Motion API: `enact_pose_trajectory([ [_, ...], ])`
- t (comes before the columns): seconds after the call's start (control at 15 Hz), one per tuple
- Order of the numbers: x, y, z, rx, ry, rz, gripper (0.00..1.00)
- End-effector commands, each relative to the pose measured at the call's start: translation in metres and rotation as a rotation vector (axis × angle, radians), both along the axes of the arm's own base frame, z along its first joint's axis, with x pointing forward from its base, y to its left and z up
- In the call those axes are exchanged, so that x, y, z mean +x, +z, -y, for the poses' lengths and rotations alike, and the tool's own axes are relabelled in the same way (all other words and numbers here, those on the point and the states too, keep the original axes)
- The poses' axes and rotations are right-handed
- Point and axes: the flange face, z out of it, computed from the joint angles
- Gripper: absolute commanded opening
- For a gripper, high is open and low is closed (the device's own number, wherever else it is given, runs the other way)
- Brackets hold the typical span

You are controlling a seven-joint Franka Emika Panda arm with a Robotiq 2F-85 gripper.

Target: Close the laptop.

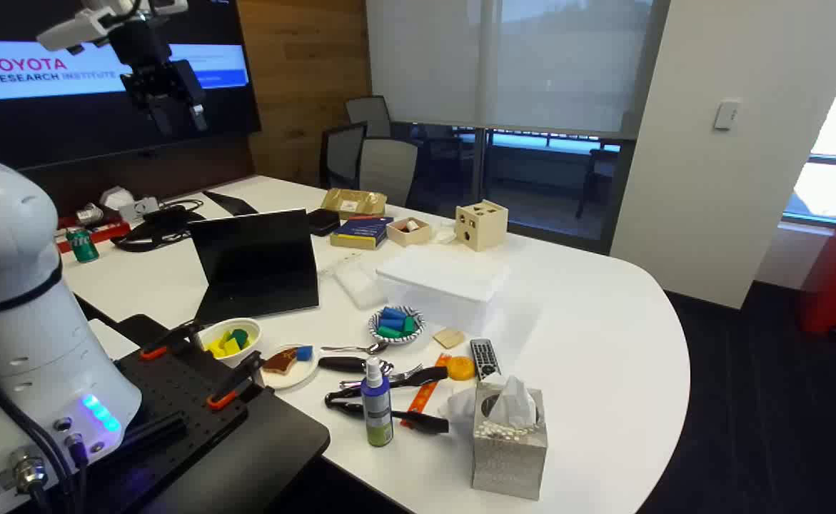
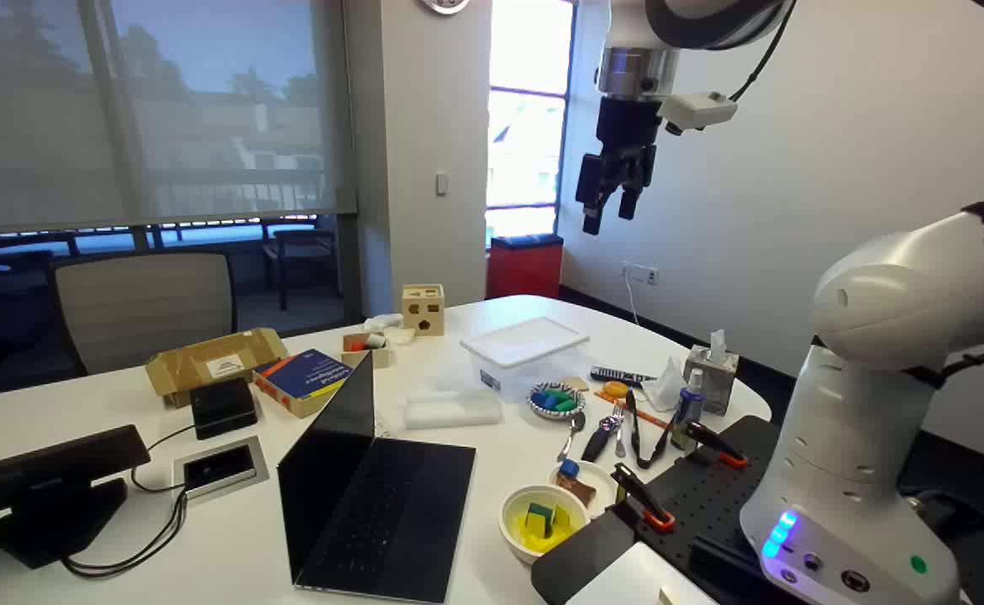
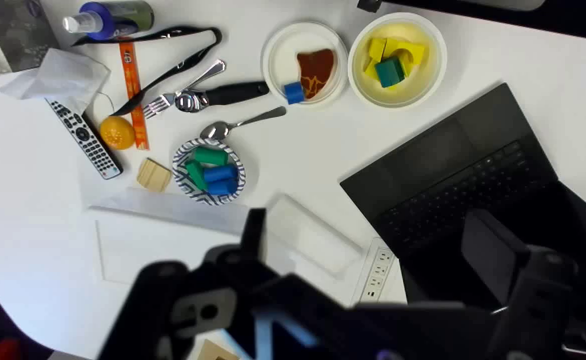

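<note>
The black laptop [image 1: 255, 251] stands open on the white table, its screen raised and dark. In an exterior view its keyboard base [image 2: 403, 512] lies flat and the screen stands up at the base's far-from-robot edge. In the wrist view the laptop [image 3: 438, 160] is at the right, its keyboard showing and its screen partly hidden behind a finger. My gripper [image 1: 180, 120] is high above the table, well apart from the laptop; it also shows in an exterior view [image 2: 610, 214]. In the wrist view the gripper [image 3: 373, 235] has its fingers wide apart with nothing between them.
A lidded clear box [image 2: 525, 343] stands beside the laptop's side. A bowl of yellow blocks [image 1: 235, 335] and a plate [image 3: 282, 55] lie near the base's front. Cutlery, a patterned bowl [image 2: 555, 402], a spray bottle [image 1: 377, 407] and a tissue box [image 1: 509, 457] are farther along.
</note>
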Motion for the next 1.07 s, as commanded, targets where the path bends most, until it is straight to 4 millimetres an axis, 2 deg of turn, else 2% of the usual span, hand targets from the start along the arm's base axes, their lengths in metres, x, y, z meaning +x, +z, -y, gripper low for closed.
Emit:
enact_pose_trajectory([
  [0.0, 0.0, 0.001, 0.0, 0.0, 0.0, -0.001, 1.0],
  [0.27, 0.0, 0.001, 0.0, 0.0, 0.0, -0.001, 1.0],
  [0.4, 0.035, 0.001, -0.002, -0.007, 0.016, 0.066, 1.0],
  [0.53, 0.079, 0.0, -0.014, 0.02, 0.052, 0.152, 1.0],
  [0.6, 0.092, 0.0, -0.021, 0.03, 0.082, 0.196, 1.0],
  [0.8, 0.141, -0.013, -0.044, 0.011, 0.159, 0.222, 1.0],
  [1.0, 0.184, -0.036, -0.077, -0.044, 0.257, 0.167, 1.0],
])
